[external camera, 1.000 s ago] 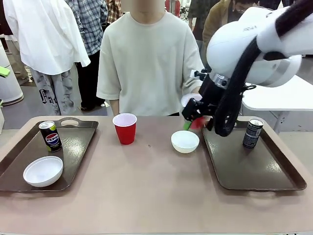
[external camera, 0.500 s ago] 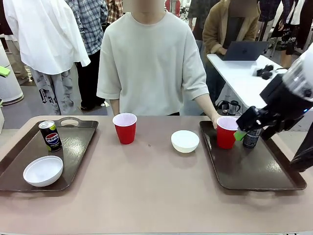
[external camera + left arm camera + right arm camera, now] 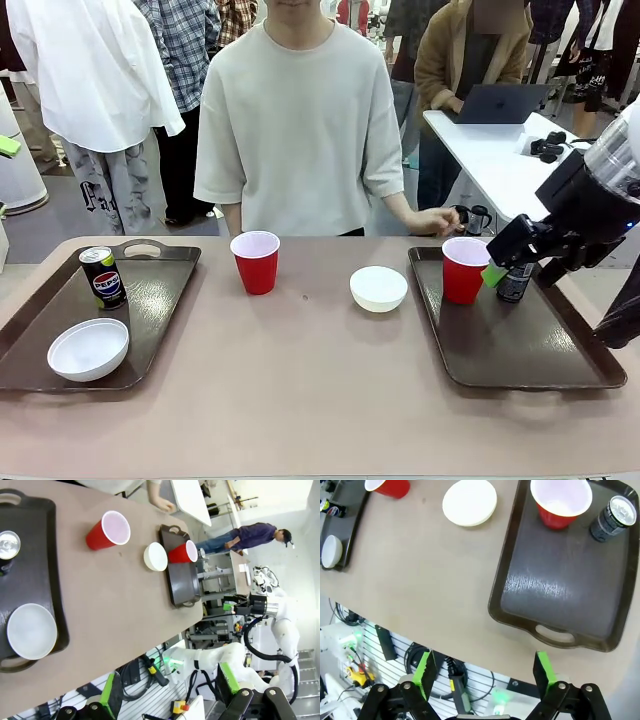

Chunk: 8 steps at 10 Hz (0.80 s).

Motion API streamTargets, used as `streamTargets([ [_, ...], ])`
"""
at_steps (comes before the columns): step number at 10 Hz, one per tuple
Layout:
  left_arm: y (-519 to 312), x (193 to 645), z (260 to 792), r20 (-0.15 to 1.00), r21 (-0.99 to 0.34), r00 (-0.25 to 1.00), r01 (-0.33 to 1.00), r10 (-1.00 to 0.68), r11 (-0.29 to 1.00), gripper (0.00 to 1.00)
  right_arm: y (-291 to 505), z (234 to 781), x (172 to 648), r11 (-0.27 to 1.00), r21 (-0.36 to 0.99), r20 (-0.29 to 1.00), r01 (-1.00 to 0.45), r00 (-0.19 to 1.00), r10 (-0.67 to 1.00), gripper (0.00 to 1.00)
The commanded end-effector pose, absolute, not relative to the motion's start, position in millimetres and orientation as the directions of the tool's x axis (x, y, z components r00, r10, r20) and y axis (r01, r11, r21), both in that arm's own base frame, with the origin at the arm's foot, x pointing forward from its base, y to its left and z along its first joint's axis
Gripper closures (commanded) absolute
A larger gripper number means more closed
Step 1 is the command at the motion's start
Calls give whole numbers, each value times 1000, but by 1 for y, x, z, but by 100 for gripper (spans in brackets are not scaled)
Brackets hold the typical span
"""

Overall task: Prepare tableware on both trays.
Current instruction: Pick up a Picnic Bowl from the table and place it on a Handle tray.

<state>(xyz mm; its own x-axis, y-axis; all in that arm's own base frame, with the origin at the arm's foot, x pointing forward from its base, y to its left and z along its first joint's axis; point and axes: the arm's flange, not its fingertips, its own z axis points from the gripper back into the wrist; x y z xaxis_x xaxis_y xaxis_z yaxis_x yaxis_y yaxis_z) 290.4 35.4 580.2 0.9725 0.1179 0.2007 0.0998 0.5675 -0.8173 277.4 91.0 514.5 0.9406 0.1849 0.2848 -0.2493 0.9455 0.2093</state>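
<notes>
The left tray (image 3: 160, 290) holds a Pepsi can (image 3: 102, 278) and a white bowl (image 3: 88, 349). One red cup (image 3: 256, 262) and a second white bowl (image 3: 378, 288) stand on the tabletop between the trays. On the right tray (image 3: 520, 350) stand the other red cup (image 3: 464, 269) and a dark can (image 3: 515, 285). My right gripper (image 3: 497, 270) hovers open between them, partly hiding the can. From the right wrist, my gripper (image 3: 484, 672) is high over the tray (image 3: 560, 595), cup (image 3: 561, 502) and can (image 3: 612, 517). My left gripper (image 3: 167, 690) is open, far above the table.
The person stands at the far side, one hand (image 3: 440, 220) hanging just behind the right tray's far corner. Other people and a white side table with a laptop (image 3: 500, 105) are behind. The front half of the right tray is bare.
My right arm swung from the table's middle out to the right tray. A red cup now stands on that tray, and the person's hand has drawn back from it.
</notes>
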Motion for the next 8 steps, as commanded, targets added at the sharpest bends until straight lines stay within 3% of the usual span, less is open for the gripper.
streamTargets([
  [1, 36, 290, 582, 202, -826, 972, 105, 117, 554, 0, 104, 509, 299, 963, 175, 267, -204, 952, 153, 0],
  [4, 36, 290, 582, 202, -826, 972, 105, 117, 554, 0, 176, 488, 363, 996, 60, 220, -64, 974, 49, 0],
  [8, 36, 290, 582, 202, -826, 972, 105, 117, 554, 0, 216, 443, 423, 998, -2, 252, 68, 966, -65, 0],
])
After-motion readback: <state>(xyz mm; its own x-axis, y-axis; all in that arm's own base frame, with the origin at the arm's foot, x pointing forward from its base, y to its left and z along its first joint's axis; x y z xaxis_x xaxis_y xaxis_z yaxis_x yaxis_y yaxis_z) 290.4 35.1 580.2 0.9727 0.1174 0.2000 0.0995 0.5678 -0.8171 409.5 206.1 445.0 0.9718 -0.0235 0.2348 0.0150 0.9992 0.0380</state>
